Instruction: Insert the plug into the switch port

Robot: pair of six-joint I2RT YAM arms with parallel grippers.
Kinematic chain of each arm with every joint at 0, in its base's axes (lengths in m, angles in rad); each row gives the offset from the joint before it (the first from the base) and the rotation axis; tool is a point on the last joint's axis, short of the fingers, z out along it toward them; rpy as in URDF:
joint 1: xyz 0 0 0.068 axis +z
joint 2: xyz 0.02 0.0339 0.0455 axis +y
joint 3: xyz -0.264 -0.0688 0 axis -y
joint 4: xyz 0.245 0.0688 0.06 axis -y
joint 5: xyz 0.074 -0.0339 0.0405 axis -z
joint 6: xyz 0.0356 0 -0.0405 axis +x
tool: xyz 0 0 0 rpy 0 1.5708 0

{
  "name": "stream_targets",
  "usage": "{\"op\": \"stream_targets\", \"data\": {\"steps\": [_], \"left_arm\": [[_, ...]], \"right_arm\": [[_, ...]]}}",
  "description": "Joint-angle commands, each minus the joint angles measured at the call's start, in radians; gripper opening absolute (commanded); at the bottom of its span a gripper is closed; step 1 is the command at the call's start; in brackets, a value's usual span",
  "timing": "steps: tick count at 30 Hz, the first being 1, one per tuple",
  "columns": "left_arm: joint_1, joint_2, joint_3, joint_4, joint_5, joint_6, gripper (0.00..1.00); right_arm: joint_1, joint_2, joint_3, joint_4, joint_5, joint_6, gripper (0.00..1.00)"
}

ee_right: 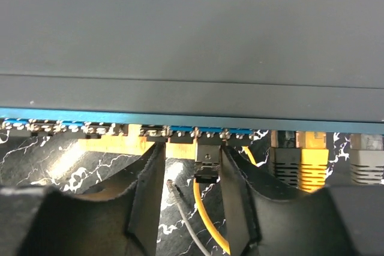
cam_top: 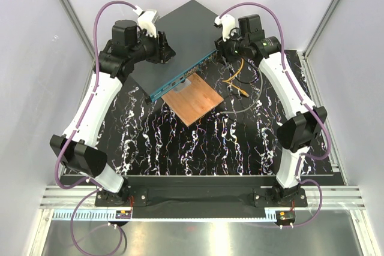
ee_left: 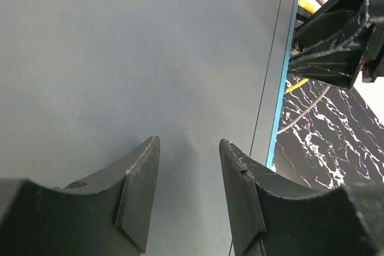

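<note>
The switch (cam_top: 180, 37) is a dark grey box lying at the back centre, with its blue socket face (cam_top: 183, 79) turned toward the front right. In the right wrist view, a black plug (ee_right: 207, 160) on a yellow cable (ee_right: 207, 220) sits up in a socket of the blue face (ee_right: 120, 118). My right gripper (ee_right: 192, 151) is open, with the plug between its fingers, close to the right one. My left gripper (ee_left: 189, 145) is open and empty over the switch's flat top (ee_left: 120, 58), near the blue edge (ee_left: 281, 88). In the top view the left gripper (cam_top: 165, 49) is at the switch's left side and the right gripper (cam_top: 225, 52) is at the face's right end.
A brown square board (cam_top: 193, 101) lies on the marbled mat in front of the blue face. A loose grey cable end (ee_right: 173, 191) lies under the right gripper. Several other plugs (ee_right: 312, 160) sit in sockets further right. The yellow cable loops on the mat (cam_top: 237, 79).
</note>
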Motion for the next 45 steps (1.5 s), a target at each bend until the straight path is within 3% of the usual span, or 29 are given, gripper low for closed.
{"op": "stream_targets", "data": {"steps": [1,12,14,15,19,22,45], "left_arm": [[0.008,0.003,0.003,0.051,0.024,-0.009,0.49],[0.008,-0.002,-0.002,0.052,0.027,-0.01,0.49],[0.007,0.0,0.001,0.051,0.027,-0.01,0.49],[0.008,0.0,0.001,0.052,0.028,-0.01,0.49],[0.007,0.003,0.0,0.055,0.03,-0.012,0.49],[0.007,0.007,0.003,0.057,0.035,-0.018,0.49],[0.008,0.007,-0.02,0.066,0.047,-0.036,0.49]], "right_arm": [[0.004,-0.076,-0.001,-0.017,-0.038,-0.034,0.48],[-0.033,-0.127,-0.067,-0.106,-0.03,-0.044,0.63],[-0.033,-0.128,-0.07,-0.114,-0.027,-0.041,0.59],[-0.035,-0.127,-0.07,-0.115,-0.023,-0.04,0.49],[-0.038,-0.122,-0.067,-0.109,0.01,-0.02,0.26],[-0.038,-0.099,-0.03,-0.102,0.02,-0.002,0.17],[-0.036,0.061,0.168,-0.026,-0.004,0.072,0.19]]}}
